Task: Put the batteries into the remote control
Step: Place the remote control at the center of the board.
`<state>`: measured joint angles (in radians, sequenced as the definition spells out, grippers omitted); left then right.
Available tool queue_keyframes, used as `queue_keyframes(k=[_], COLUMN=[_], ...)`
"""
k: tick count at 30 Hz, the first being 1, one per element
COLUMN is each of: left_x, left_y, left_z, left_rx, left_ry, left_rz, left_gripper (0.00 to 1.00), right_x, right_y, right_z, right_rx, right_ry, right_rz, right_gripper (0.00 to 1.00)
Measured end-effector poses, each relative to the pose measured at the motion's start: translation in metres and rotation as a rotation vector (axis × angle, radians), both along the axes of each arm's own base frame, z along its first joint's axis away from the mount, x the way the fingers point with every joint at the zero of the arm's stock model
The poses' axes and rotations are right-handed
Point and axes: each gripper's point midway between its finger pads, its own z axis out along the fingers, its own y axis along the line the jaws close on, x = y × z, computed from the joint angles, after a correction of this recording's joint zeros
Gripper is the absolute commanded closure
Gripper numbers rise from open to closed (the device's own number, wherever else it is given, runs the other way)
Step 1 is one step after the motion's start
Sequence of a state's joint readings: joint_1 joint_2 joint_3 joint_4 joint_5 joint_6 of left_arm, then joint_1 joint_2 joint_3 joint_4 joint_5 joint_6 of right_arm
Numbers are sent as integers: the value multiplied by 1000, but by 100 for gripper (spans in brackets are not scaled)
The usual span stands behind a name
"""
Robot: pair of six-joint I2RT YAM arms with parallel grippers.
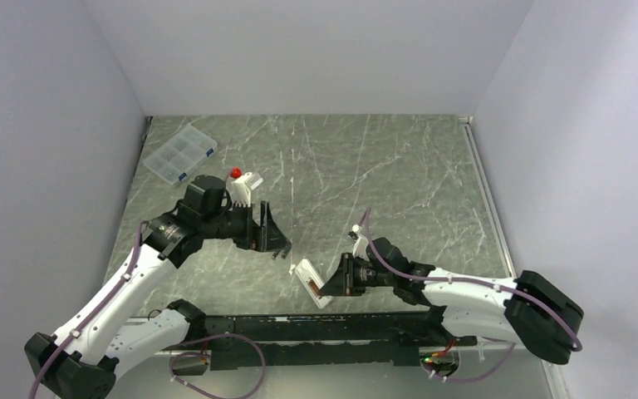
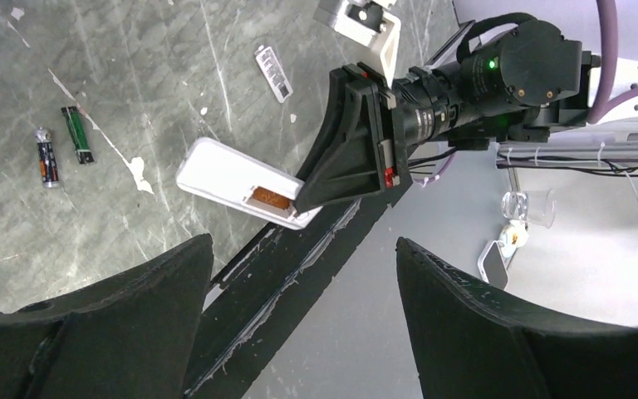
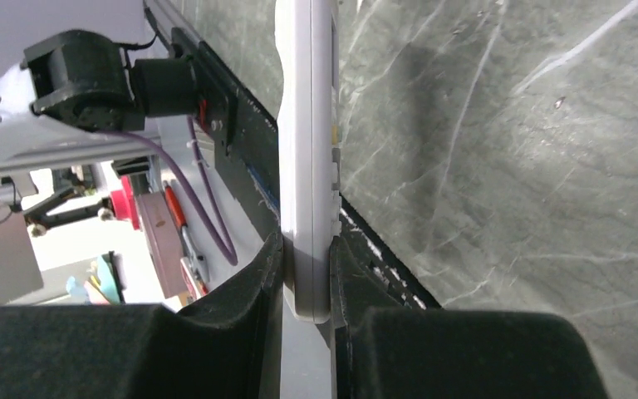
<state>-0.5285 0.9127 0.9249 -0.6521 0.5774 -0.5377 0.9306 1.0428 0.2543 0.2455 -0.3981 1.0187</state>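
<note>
The white remote control (image 1: 310, 281) is tilted off the table near the front edge, its reddish-brown battery recess (image 2: 270, 198) facing up. My right gripper (image 1: 332, 287) is shut on its near end. In the right wrist view the remote (image 3: 307, 150) shows edge-on between the fingers of that gripper (image 3: 307, 274). My left gripper (image 1: 270, 237) is open and empty, hovering to the left of the remote. Its fingertips (image 2: 191, 258) frame the lower part of the left wrist view. Two batteries (image 2: 47, 156) (image 2: 76, 135) lie side by side on the table. They are partly visible in the top view.
A small white flat cover piece (image 2: 272, 73) lies on the table beyond the remote. A clear compartment box with blue clips (image 1: 179, 155) stands at the back left. A black rail (image 1: 324, 328) runs along the table's near edge.
</note>
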Motion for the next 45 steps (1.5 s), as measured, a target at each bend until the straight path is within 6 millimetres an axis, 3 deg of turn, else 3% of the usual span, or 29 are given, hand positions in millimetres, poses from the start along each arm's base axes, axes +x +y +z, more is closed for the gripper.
queue_keyframes(k=[12, 16, 20, 30, 36, 45], left_x=[-6, -6, -6, -6, -7, -8], left_y=[2, 3, 3, 2, 4, 14], left_z=[-10, -8, -11, -12, -11, -2], left_rx=[3, -2, -2, -2, -3, 2], left_ry=[20, 14, 14, 15, 6, -62], left_rz=[1, 1, 1, 1, 4, 49], left_gripper=[15, 15, 15, 16, 16, 16], right_x=[18, 18, 19, 22, 38, 77], right_y=[16, 16, 17, 8, 7, 8], right_z=[-22, -29, -29, -31, -9, 54], right_rx=[15, 13, 20, -29, -72, -147], right_ry=[68, 88, 90, 63, -32, -236], right_rz=[-79, -92, -100, -128, -150, -213], right_gripper=[98, 86, 63, 45, 42, 42])
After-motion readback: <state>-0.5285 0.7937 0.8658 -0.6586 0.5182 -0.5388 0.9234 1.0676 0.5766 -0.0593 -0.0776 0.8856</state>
